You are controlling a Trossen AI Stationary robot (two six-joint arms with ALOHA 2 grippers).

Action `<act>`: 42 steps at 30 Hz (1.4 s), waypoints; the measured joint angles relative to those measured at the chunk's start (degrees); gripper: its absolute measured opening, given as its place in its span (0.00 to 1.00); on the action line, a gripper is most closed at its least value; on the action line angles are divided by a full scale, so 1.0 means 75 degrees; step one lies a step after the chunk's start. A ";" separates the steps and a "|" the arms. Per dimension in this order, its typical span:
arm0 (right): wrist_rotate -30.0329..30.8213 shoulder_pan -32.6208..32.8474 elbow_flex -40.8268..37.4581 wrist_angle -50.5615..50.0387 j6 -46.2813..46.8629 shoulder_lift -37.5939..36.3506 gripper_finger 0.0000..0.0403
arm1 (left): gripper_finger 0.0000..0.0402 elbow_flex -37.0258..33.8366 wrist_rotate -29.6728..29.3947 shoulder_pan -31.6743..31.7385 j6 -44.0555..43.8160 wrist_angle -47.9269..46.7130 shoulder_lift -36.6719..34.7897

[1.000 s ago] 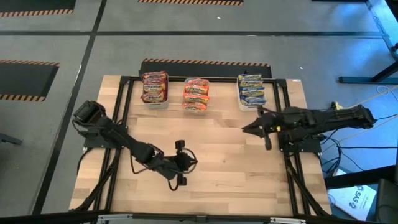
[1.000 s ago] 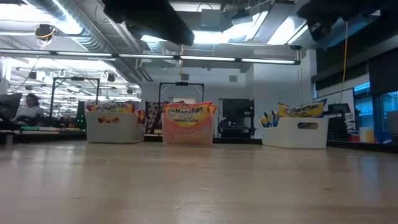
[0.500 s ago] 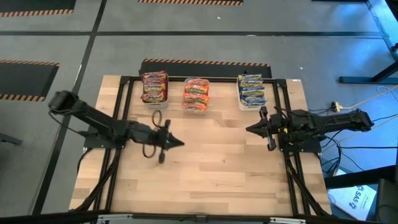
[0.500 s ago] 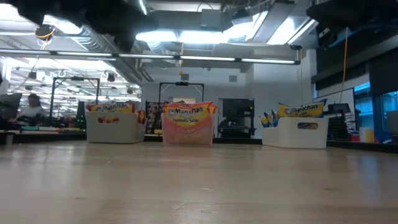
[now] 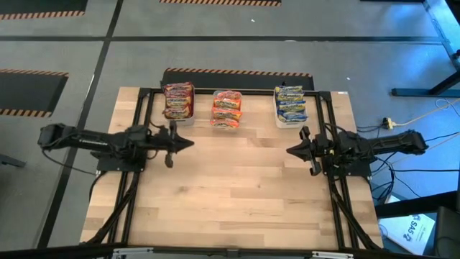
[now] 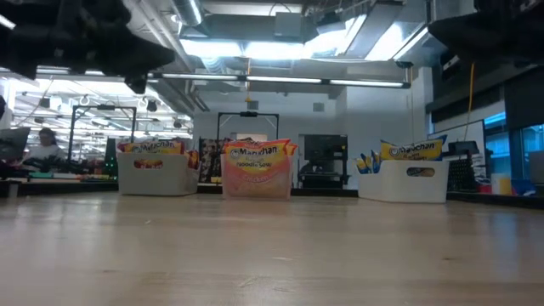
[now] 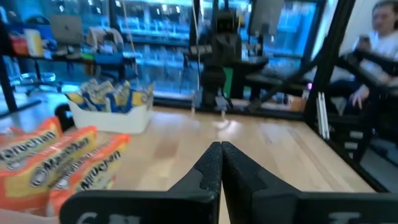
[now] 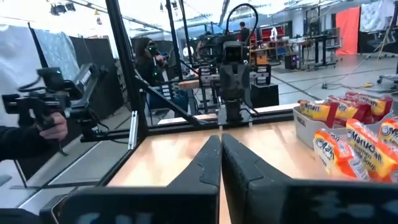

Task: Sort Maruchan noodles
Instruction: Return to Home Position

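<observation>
The noodles are crinkly, flat plastic packets, stacked in three rectangular bins along the desk's far edge: red noodles point(image 5: 179, 101) at the left, pink noodles point(image 5: 226, 109) in the middle, blue noodles point(image 5: 290, 105) at the right. The desk point(image 5: 237, 194) is made of pale wooden planks. The left gripper point(image 5: 188, 142) is held over its left side and the right gripper point(image 5: 290, 150) over its right. In the wrist views each arm's dark tapered fingers point(image 7: 208, 168) point(image 8: 208, 162) are seen pressed together, empty. In the low view the middle bin point(image 6: 255, 180) is shown as clear and the outer bins point(image 6: 157, 177) as white.
</observation>
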 joint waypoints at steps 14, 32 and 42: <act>0.1131 0.0000 -0.0907 -0.0060 0.0164 -0.0804 0.00 | 0.01 -0.0974 -0.0045 0.0586 -0.0266 -0.1084 -0.2869; -0.0140 0.0003 -0.0895 -0.2217 0.0227 -0.2199 0.00 | 0.01 -0.0985 -0.0491 0.0586 -0.0290 -0.3706 -0.4741; -0.0123 0.0003 -0.0900 -0.2249 0.0262 -0.2043 0.00 | 0.01 -0.0985 -0.0491 0.0586 -0.0286 -0.3703 -0.4747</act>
